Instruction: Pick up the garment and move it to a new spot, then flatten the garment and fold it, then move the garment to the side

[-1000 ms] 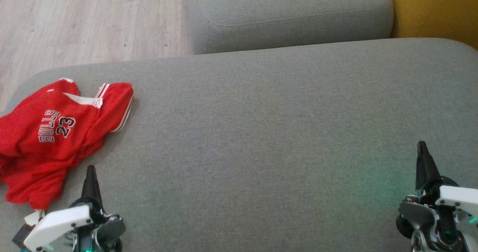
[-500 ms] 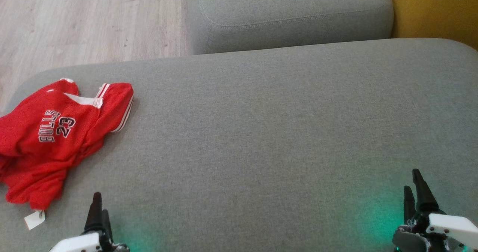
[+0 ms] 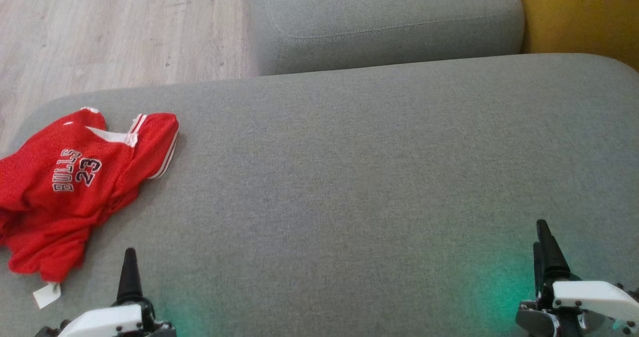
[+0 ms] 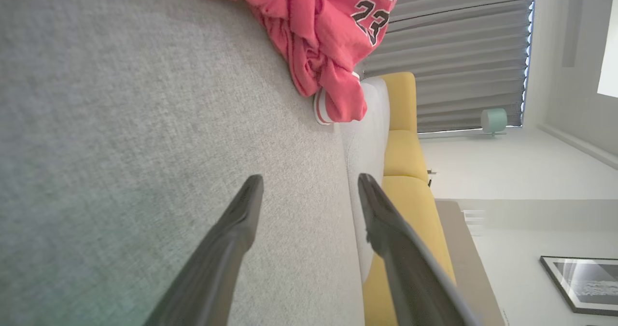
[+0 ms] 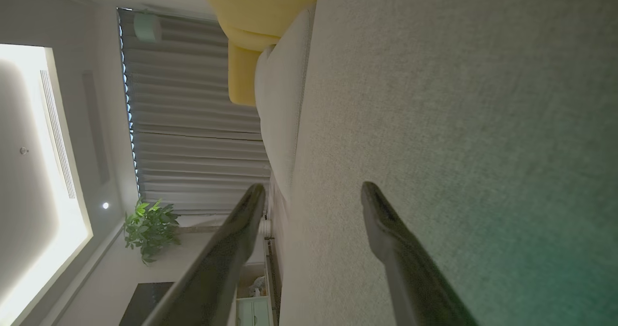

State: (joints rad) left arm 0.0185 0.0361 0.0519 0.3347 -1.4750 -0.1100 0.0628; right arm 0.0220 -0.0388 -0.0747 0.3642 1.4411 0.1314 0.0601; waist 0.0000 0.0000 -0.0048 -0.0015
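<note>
Red garment (image 3: pixel 60 192), seemingly bunched, cut off leftward.

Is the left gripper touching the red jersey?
Apart. In the left wrist view the left gripper stands open over bare grey cushion, and the red jersey lies well ahead of its fingertips, with cushion showing between them.

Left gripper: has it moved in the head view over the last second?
Yes. The left gripper has pulled back toward the robot: judged against the red jersey, its tip now sits lower in the view, nearer the white tag.
</note>
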